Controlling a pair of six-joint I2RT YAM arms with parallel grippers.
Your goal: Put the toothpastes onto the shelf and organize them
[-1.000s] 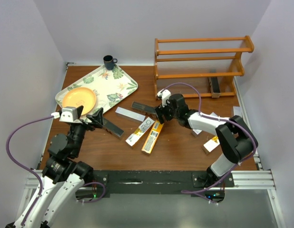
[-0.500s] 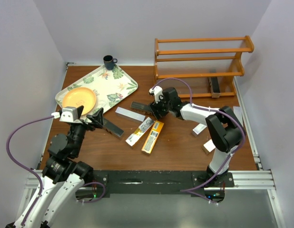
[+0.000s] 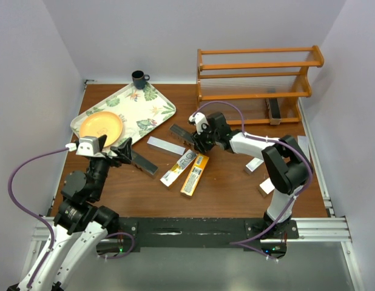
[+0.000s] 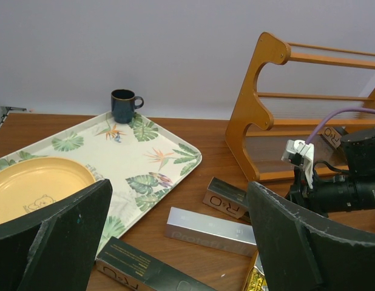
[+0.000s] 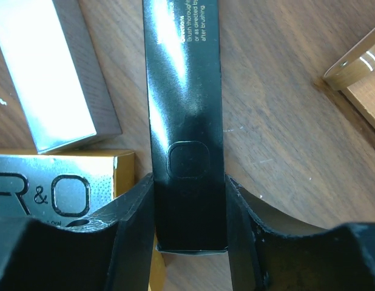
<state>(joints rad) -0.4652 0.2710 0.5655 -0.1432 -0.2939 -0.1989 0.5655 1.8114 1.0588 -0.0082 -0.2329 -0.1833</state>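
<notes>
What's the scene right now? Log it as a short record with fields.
right gripper: shut on a black toothpaste box
left gripper: open, empty, at the tray's near edge
shelf: second black box on bottom tier
tray: yellow plate on it; cup behind
loose nearby: silver box, orange box

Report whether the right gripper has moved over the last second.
Yes. Against the shelf, the right gripper has shifted left, toward the leaf tray, onto a black toothpaste box.
</notes>
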